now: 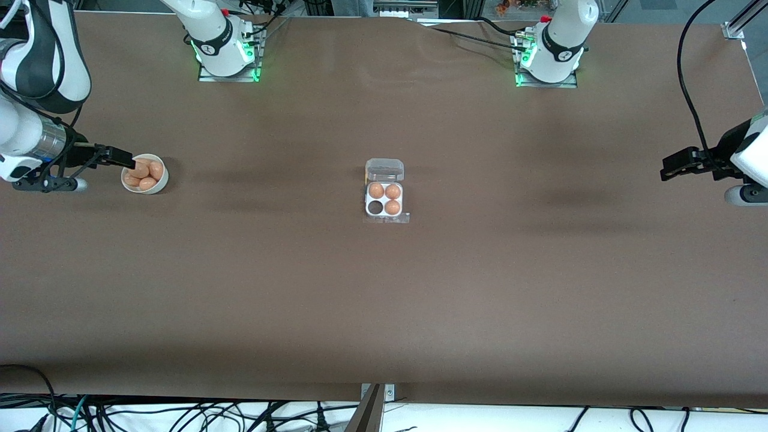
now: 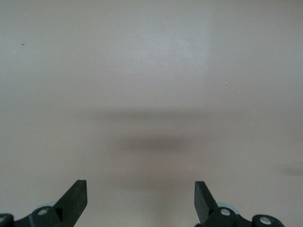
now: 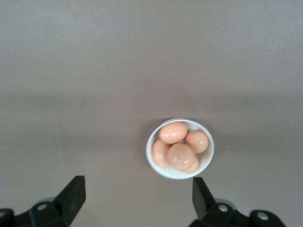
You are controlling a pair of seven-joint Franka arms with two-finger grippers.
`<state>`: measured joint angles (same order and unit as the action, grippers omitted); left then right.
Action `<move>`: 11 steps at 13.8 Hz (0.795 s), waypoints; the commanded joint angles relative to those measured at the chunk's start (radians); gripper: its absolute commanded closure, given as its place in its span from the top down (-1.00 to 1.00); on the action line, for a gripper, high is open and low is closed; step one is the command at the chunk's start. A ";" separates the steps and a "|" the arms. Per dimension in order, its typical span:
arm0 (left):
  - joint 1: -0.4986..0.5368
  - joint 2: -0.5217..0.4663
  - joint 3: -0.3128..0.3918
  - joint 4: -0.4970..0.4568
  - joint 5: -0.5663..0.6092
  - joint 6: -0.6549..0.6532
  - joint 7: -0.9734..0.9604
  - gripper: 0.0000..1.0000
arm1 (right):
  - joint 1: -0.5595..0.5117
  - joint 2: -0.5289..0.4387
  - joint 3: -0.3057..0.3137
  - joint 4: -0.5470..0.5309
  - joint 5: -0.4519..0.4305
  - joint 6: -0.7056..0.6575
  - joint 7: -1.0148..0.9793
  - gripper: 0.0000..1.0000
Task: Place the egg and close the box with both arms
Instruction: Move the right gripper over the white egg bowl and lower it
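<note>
We count one small square clear-plastic egg box (image 1: 384,198) with four round cells: three hold smooth orange-brown eggs (image 1: 384,197), one cell (image 1: 375,207) is empty. One round white bowl (image 1: 161,182) holds a pile of matching orange-brown eggs (image 3: 179,145); we make out five. Two white jointed robot arms, each with one black gripper: right gripper (image 1: 123,159), left gripper (image 1: 671,165).
</note>
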<state>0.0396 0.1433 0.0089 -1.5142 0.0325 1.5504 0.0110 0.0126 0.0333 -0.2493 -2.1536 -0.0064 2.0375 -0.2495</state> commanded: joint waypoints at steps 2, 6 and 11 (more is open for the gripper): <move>0.005 0.012 -0.004 0.028 0.014 -0.009 0.021 1.00 | -0.003 -0.035 -0.048 -0.179 -0.009 0.215 -0.109 1.00; 0.005 0.012 -0.003 0.028 0.015 -0.009 0.021 1.00 | -0.003 0.063 -0.053 -0.193 -0.006 0.311 -0.128 1.00; 0.005 0.012 -0.003 0.028 0.014 -0.009 0.021 1.00 | -0.005 0.120 -0.064 -0.219 -0.006 0.371 -0.163 1.00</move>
<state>0.0397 0.1434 0.0089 -1.5137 0.0325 1.5504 0.0110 0.0125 0.1539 -0.3039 -2.3527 -0.0064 2.3824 -0.3734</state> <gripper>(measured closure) 0.000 0.000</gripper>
